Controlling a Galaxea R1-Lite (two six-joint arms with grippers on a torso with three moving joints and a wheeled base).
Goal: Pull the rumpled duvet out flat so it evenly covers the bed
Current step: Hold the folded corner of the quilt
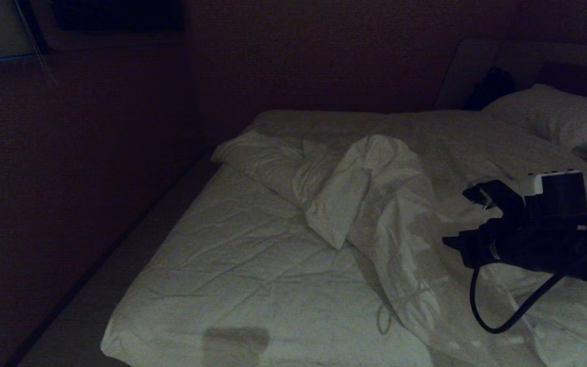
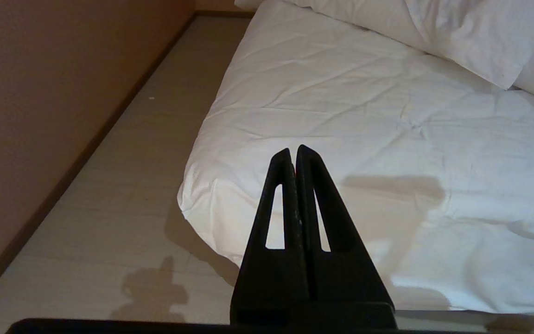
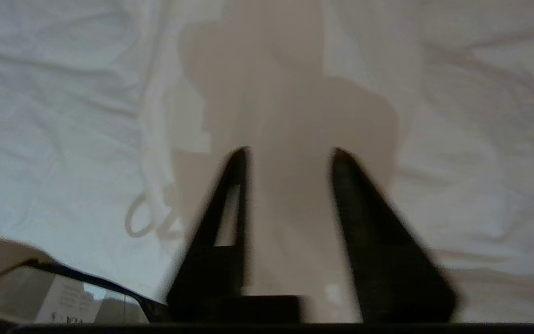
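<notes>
The duvet [image 1: 365, 188] lies rumpled and folded back in a heap across the middle of the bed [image 1: 232, 255], leaving creased white sheet bare at the near left. My right gripper [image 1: 464, 219] hangs over the duvet's right part, fingers apart. Seen from the right wrist, that gripper [image 3: 290, 150] is open and empty above wrinkled duvet cloth [image 3: 63, 93]. My left gripper [image 2: 295, 148] is shut, holds nothing and stays off the bed, facing the mattress corner [image 2: 211, 185]. A folded edge of the duvet [image 2: 471, 37] shows beyond it.
A pillow [image 1: 553, 117] lies at the far right by the dark headboard [image 1: 579, 76]. The thin looped shadow of my right arm's cable falls on the bed near the front. A strip of floor [image 1: 95, 285] runs between the bed's left side and the wall [image 1: 69, 178].
</notes>
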